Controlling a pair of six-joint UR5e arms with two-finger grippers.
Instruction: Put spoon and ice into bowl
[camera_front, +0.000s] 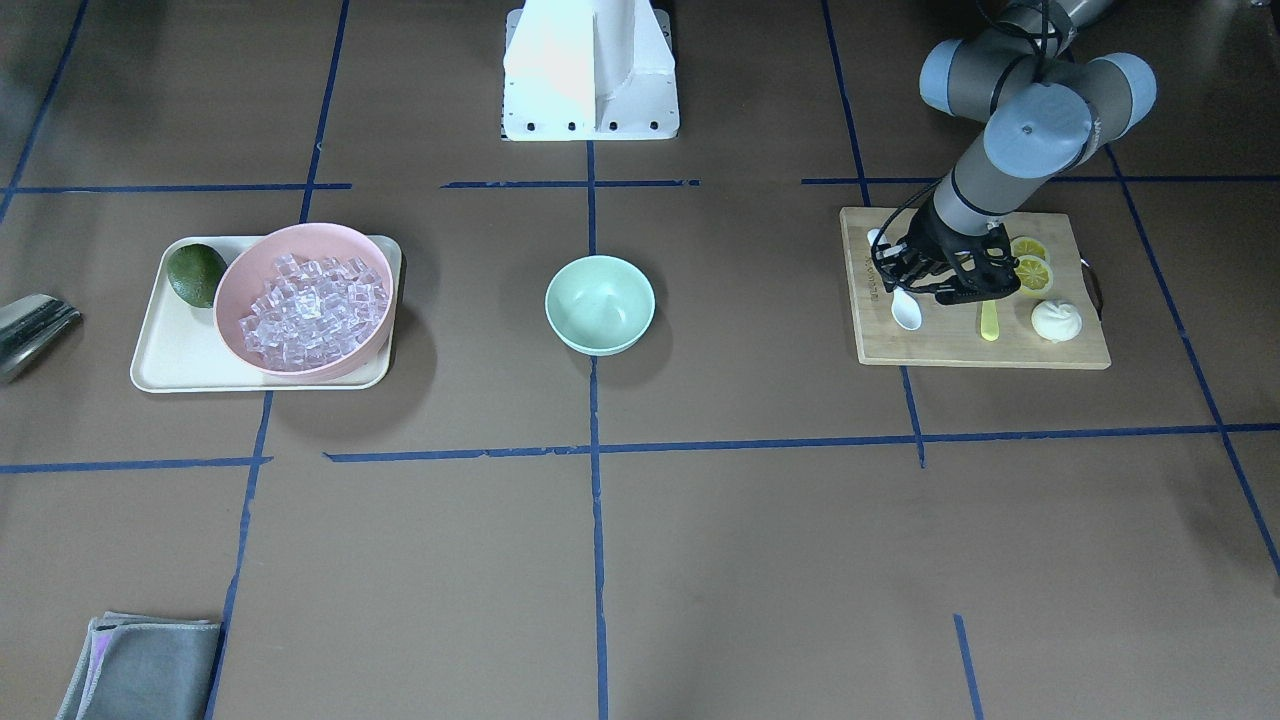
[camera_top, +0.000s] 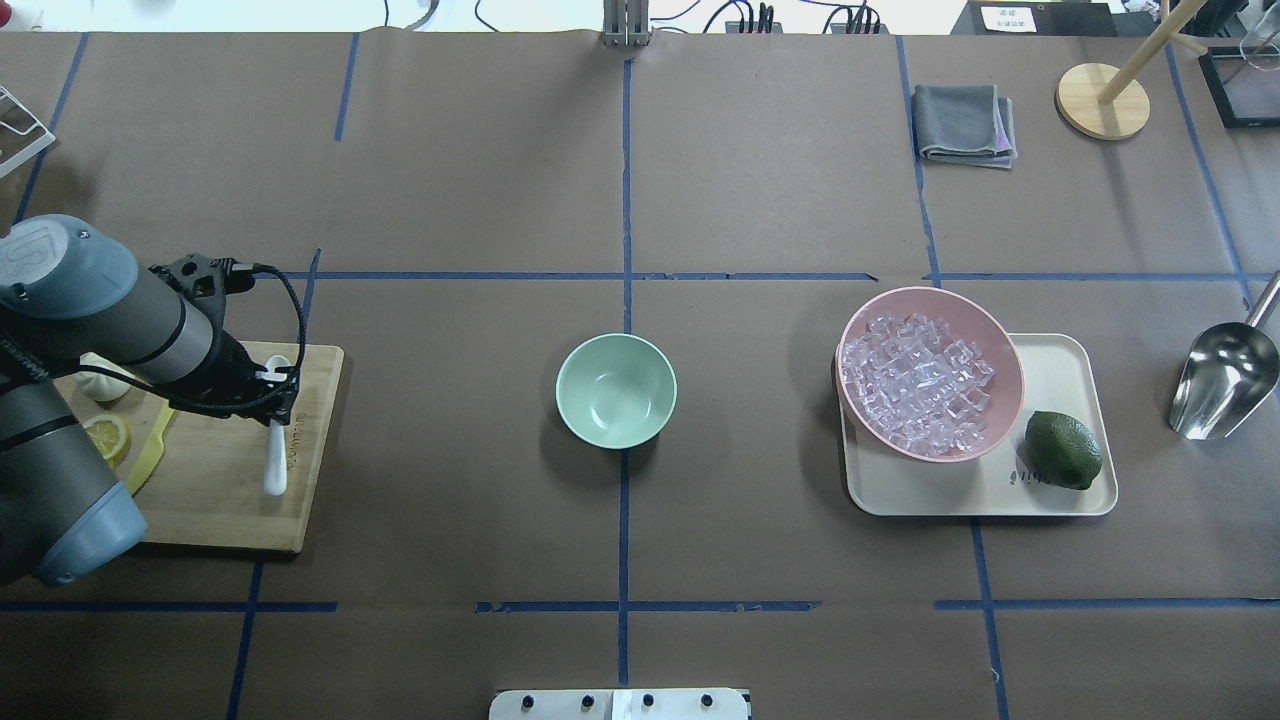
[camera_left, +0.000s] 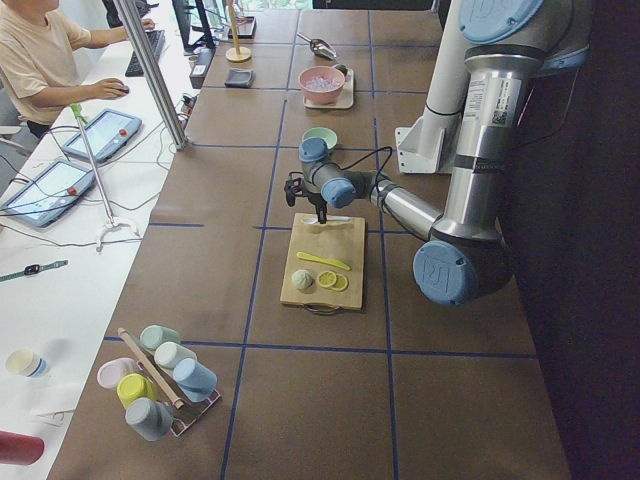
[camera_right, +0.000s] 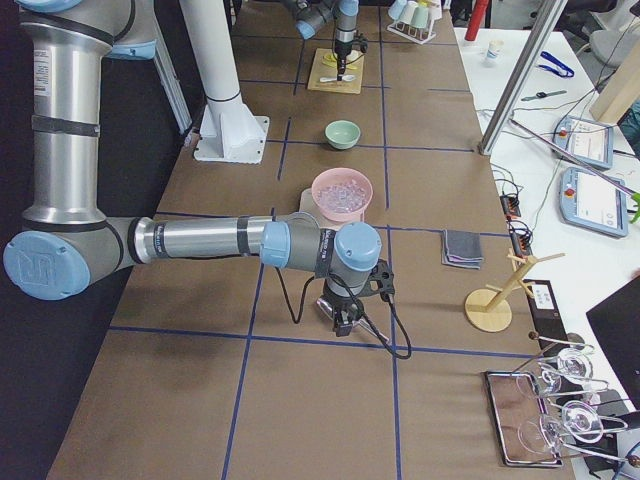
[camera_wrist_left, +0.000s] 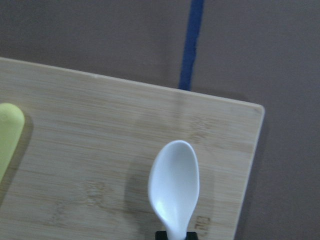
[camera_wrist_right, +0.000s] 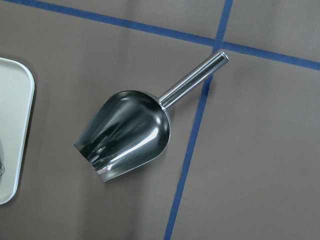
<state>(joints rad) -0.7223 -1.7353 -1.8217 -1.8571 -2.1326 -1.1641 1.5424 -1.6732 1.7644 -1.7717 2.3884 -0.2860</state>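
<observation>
- Small white plastic spoon (camera_front: 906, 310): in left hand, just over bamboo cutting board (camera_front: 985, 352), robot's left end of table (camera_front: 760, 540).
- Left hand (camera_top: 282, 398): low over spoon handle; pinching it.
- Clear glassy ice cubes (camera_front: 310, 310): heaped in larger pink bowl (camera_front: 232, 280) on cream tray (camera_front: 180, 360).
- Small mint-green bowl (camera_front: 600, 303): table centre, empty.
- Right hand (camera_right: 338, 325): above steel scoop (camera_top: 1222, 380); spread.
- Progress est.: 0 of 2 items in. Spoon pickup underway, ice transfer left.
</observation>
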